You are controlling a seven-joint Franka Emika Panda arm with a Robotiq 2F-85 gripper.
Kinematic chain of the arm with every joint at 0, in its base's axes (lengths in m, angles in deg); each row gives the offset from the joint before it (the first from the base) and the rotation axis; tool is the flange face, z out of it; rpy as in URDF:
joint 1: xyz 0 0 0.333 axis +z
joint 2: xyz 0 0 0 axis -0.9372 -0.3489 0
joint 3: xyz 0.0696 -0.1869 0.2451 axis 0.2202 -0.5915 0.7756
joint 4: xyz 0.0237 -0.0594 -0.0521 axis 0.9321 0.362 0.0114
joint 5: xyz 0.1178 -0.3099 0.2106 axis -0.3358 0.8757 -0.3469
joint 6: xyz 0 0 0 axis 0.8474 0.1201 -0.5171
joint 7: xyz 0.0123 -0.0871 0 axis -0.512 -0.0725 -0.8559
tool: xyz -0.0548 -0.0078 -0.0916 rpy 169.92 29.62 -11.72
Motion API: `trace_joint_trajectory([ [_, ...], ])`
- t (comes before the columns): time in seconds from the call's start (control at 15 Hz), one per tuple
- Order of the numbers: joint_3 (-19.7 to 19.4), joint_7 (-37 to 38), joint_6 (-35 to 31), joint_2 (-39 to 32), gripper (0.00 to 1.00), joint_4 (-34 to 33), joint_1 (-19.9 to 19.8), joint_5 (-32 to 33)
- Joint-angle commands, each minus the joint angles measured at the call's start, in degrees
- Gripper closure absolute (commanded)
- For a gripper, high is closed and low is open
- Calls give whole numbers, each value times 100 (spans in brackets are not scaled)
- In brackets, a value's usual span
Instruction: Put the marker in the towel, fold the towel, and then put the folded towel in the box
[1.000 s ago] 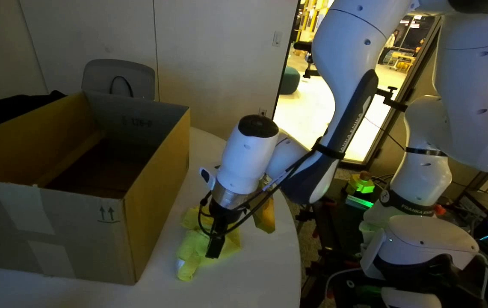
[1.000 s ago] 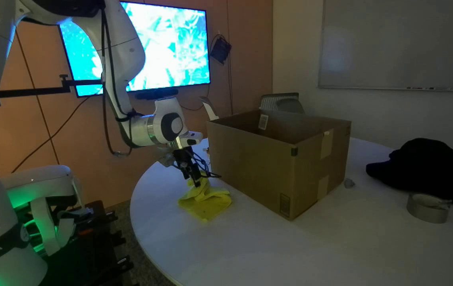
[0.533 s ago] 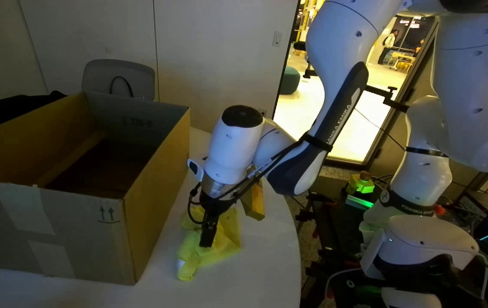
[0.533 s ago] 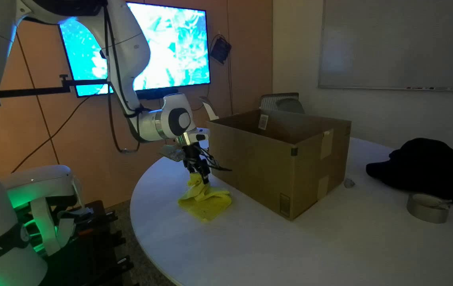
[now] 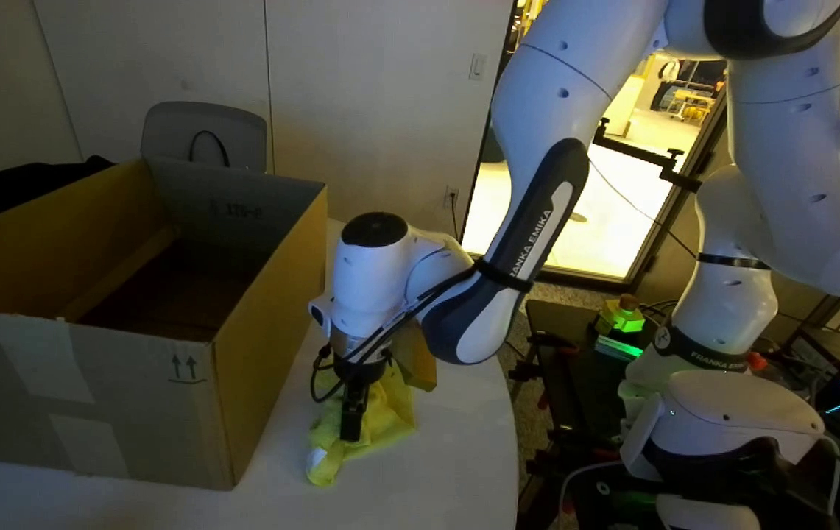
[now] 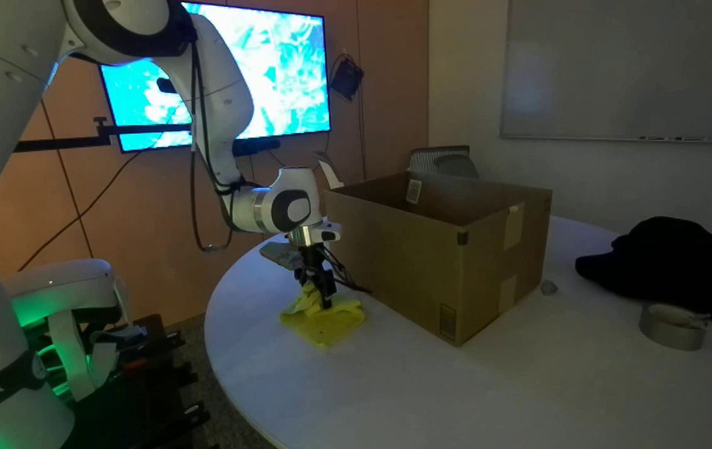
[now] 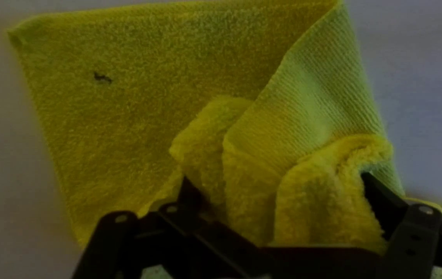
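Observation:
The yellow-green towel [image 5: 390, 423] lies partly folded on the table, also in an exterior view [image 6: 324, 329]. In the wrist view the towel [image 7: 128, 116] has a flat left part with a small dark mark and bunched folds at right. My gripper [image 5: 351, 427] points down over the bunched part, also in an exterior view [image 6: 316, 293]. In the wrist view its fingers [image 7: 279, 184] stand wide apart, with towel folds between them. The marker is not visible. A whitish patch shows at the towel's rolled end; I cannot tell what it is. The box [image 5: 162, 419] stands open beside the towel, also here [image 6: 393, 262].
The white round table's edge [image 6: 231, 390] runs near the towel on the robot's side. The box wall rises close by the gripper. A tape roll [image 6: 671, 330] and a black cloth [image 6: 674, 262] lie past the box. A flat plate [image 5: 417, 364] sits on my wrist.
My gripper rose a little, moved toward the box, then came down over the bunched towel. The bunched part sits slightly lower. The box has not moved.

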Motion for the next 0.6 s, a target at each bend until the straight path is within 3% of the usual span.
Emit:
trace_joint_trajectory([
  [0.0,-54,-606,226,-474,0,-491,38,-544],
  [0.13,-17,-847,390,-581,0,-617,-6,-740],
  [0.2,25,-985,542,-579,8,-659,-48,-830],
  [0.27,19,-1060,660,-553,25,-681,-39,-870],
  [0.53,29,-1264,1033,-411,55,-714,2,-940],
])
